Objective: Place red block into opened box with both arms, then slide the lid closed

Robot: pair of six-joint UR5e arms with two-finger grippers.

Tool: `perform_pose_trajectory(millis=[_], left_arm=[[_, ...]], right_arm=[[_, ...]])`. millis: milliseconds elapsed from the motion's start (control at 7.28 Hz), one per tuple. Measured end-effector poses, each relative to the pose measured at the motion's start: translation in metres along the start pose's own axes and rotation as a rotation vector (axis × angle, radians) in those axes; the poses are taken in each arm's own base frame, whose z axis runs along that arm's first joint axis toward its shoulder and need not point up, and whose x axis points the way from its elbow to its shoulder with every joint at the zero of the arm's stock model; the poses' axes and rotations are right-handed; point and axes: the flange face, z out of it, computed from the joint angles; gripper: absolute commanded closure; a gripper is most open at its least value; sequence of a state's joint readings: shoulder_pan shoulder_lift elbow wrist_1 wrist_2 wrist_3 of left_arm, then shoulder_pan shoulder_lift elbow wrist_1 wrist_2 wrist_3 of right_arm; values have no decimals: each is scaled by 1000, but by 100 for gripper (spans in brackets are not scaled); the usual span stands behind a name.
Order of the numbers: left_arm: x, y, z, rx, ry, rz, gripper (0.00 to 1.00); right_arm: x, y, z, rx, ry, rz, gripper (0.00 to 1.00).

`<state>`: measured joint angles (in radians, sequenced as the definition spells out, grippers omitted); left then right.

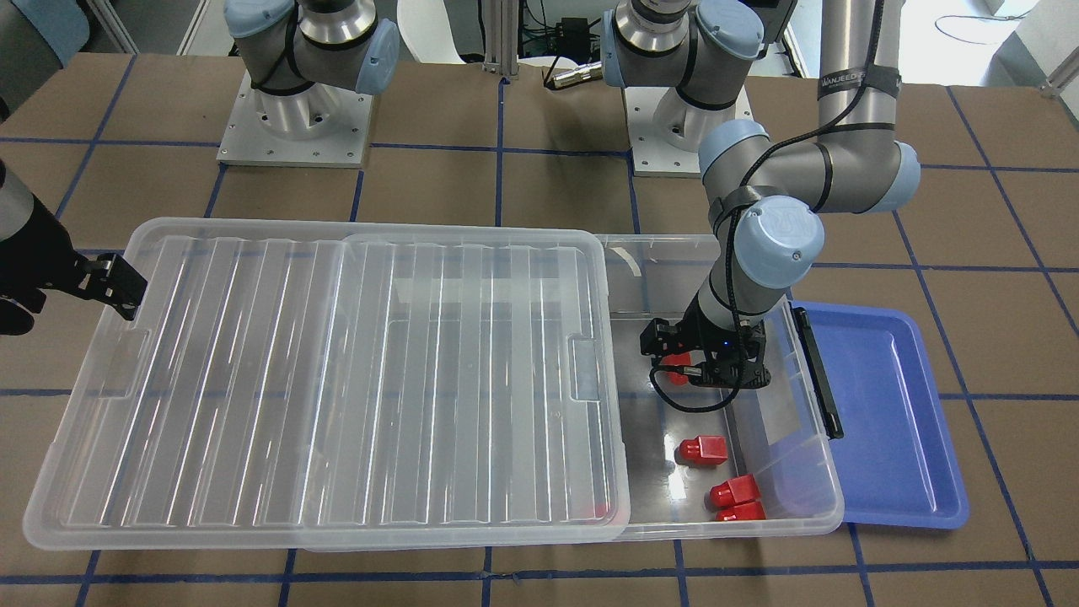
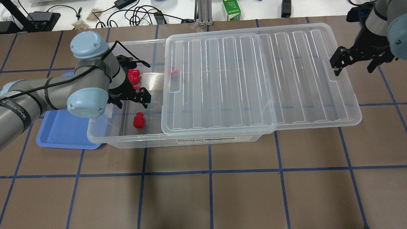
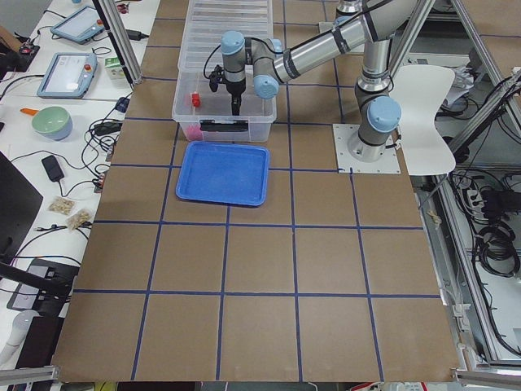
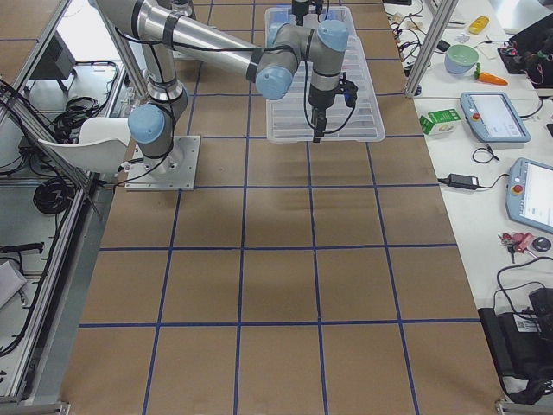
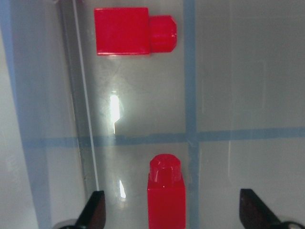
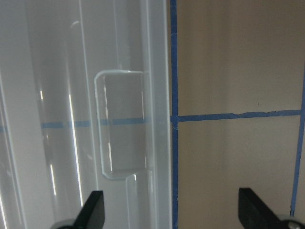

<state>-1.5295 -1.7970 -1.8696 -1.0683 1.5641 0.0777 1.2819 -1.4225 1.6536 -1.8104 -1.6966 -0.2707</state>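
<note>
"STORAGE BOX" labels the box (image 2: pixel 143 140); left hand (image 2: pixel 130 101) gapes empty over red block (image 5: pixel 165 200); right hand (image 2: pixel 354 62) gapes empty too.

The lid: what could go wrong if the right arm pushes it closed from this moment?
1. The left gripper is open and low inside the box, over a red block; the sliding lid could strike it unless it withdraws first.
2. The right gripper is open at the lid's far edge, one finger over the table; the push may slip off.
</note>
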Motion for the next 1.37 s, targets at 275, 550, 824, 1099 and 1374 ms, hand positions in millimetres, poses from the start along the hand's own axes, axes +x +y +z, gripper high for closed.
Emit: perform_pose_trajectory(millis=[275, 550, 824, 1099, 1374], left_arm=[[4, 3, -75, 1, 1, 1, 0], [5, 15, -146, 63, -11, 1, 0], [10, 25, -191, 82, -22, 10, 0], [14, 22, -211, 85, -24, 17, 0], [15, 23, -217, 75, -25, 19, 0]], right_arm=[[15, -2, 3, 5, 2, 20, 0], [39, -4, 17, -16, -1, 35, 0], [57, -8, 30, -31, 19, 47, 0], [63, -11, 38, -38, 23, 54, 0], [63, -12, 42, -45, 17, 54, 0]])
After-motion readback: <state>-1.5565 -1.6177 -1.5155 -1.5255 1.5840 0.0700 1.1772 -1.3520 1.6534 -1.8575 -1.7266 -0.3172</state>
